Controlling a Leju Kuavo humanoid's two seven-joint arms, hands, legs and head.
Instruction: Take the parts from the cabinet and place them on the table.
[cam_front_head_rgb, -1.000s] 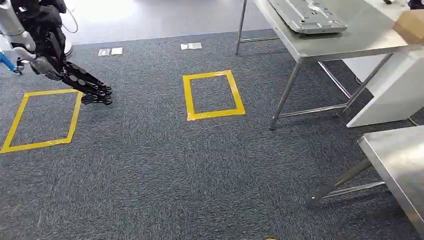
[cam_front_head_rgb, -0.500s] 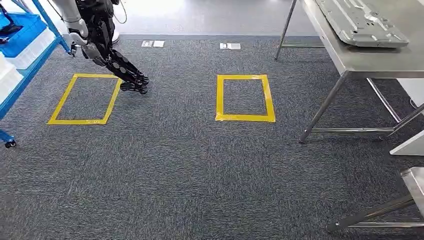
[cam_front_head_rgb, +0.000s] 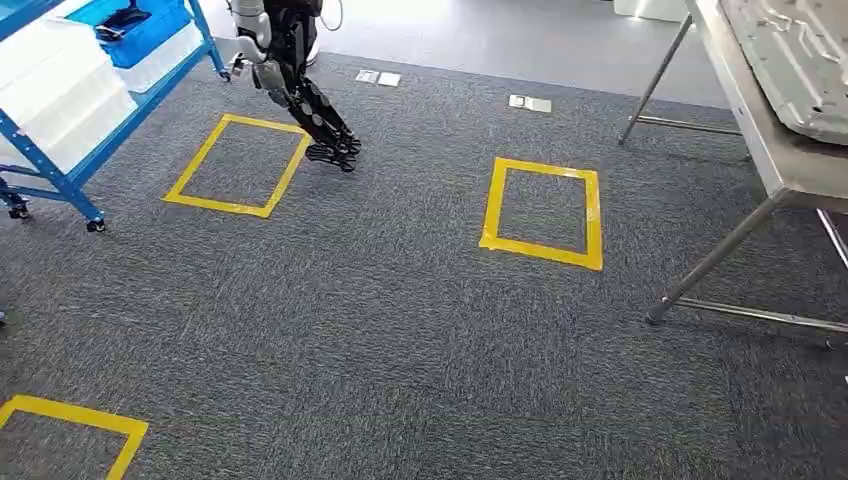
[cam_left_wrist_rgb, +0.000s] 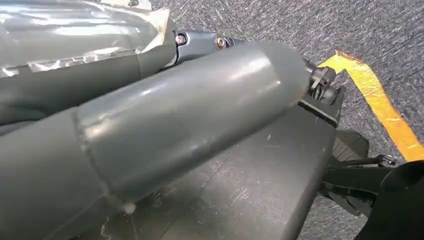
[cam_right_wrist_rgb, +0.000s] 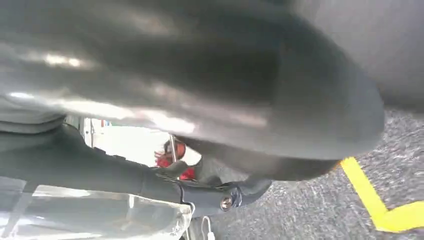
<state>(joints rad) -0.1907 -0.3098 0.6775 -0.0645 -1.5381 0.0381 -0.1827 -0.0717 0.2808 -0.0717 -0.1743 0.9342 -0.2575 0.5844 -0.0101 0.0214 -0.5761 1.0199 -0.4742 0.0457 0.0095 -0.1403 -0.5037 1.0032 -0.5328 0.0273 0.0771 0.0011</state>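
The blue-framed cabinet (cam_front_head_rgb: 60, 178) stands at the far left of the head view, with white bins (cam_front_head_rgb: 55, 90) and a blue bin (cam_front_head_rgb: 150, 30) on its shelves. A dark part (cam_front_head_rgb: 120, 20) lies in the blue bin. The steel table (cam_front_head_rgb: 770, 165) is at the right edge, and a grey pressed-metal part (cam_front_head_rgb: 800, 60) lies on it. My left hand (cam_left_wrist_rgb: 190, 125) hangs above the carpet, its thick grey thumb across the left wrist view. My right hand (cam_right_wrist_rgb: 200, 75) is a blurred grey mass close to the camera. I see nothing held in either hand, and the fingers are hidden.
Another robot's dark legs (cam_front_head_rgb: 310, 100) stand beside a yellow tape square (cam_front_head_rgb: 205, 200) in front of the cabinet. A second tape square (cam_front_head_rgb: 492, 215) lies mid-floor, and a third tape corner (cam_front_head_rgb: 60, 413) at the lower left. Grey carpet stretches between cabinet and table.
The camera has turned left. The cabinet has come further into view, the table has slid to the right edge, and the tape squares and the other robot have shifted right.
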